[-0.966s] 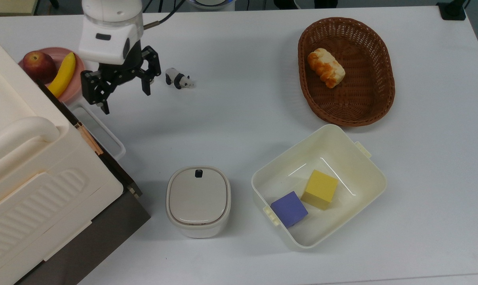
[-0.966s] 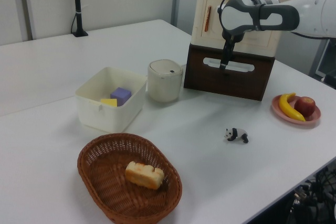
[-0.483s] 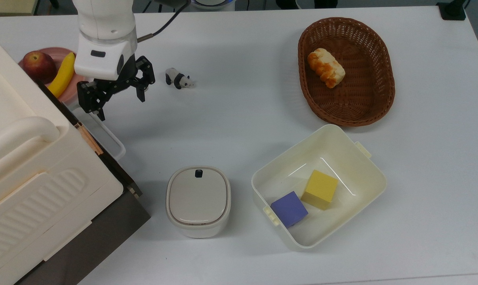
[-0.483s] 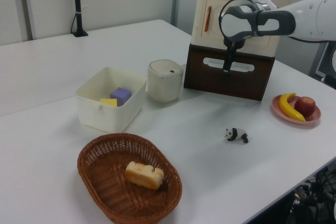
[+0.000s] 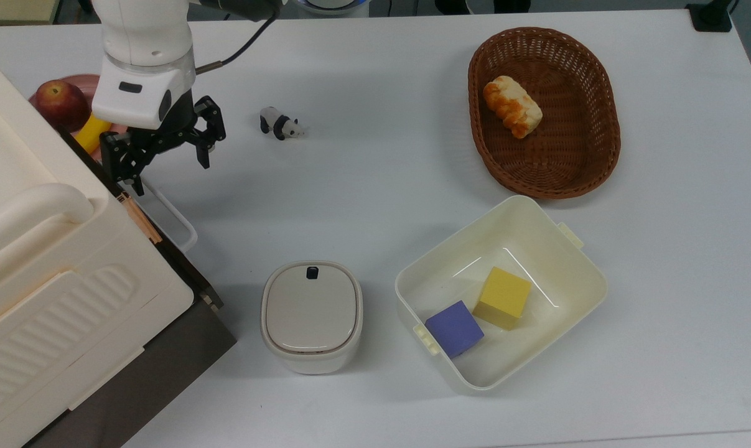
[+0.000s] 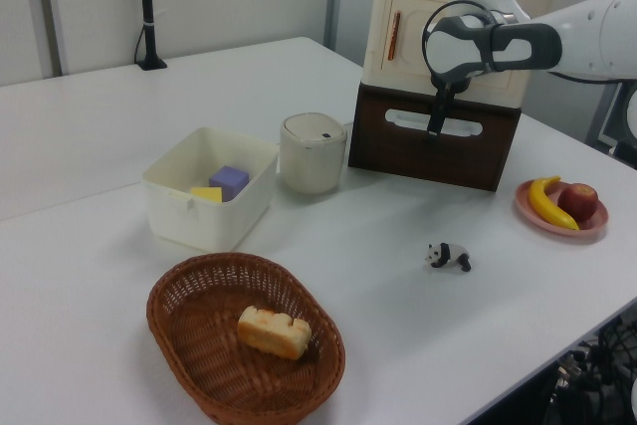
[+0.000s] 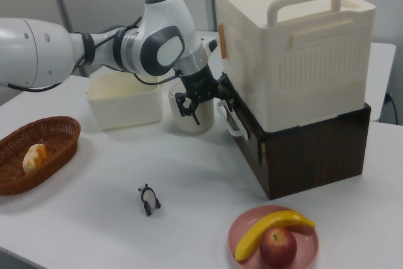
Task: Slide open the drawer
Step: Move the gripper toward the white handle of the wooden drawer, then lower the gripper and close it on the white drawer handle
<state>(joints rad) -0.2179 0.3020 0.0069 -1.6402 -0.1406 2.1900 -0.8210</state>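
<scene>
Since a second ago the arm has carried the gripper (image 5: 167,158) toward the top view's left, away from the toy panda (image 5: 280,124) and in over the near end of the drawer's white loop handle (image 5: 167,214).

Taking the cream ribbed box (image 7: 293,55) as landmark: the drawer (image 7: 302,155) sits directly under it, a dark brown front panel flush with the cabinet face, so it appears shut. The handle runs lengthwise along that panel, parallel to the box's front edge. In the top view the gripper hangs with its jaws spread wide, one finger (image 5: 137,180) hard against the box side of the handle, the other (image 5: 204,155) out over the bench; in the left view the fingers point down at the handle's bar (image 6: 435,122). Whether a finger is inside the loop yet I cannot tell.

My judgement: the pull must go straight out from the box front, across the handle's long axis.

That way the white bench (image 5: 375,186) lies open; the lidded cream pot (image 5: 312,314) stands beside the cabinet's other end, out of the drawer's way, and the pink fruit plate (image 7: 274,234) sits off to the side.
</scene>
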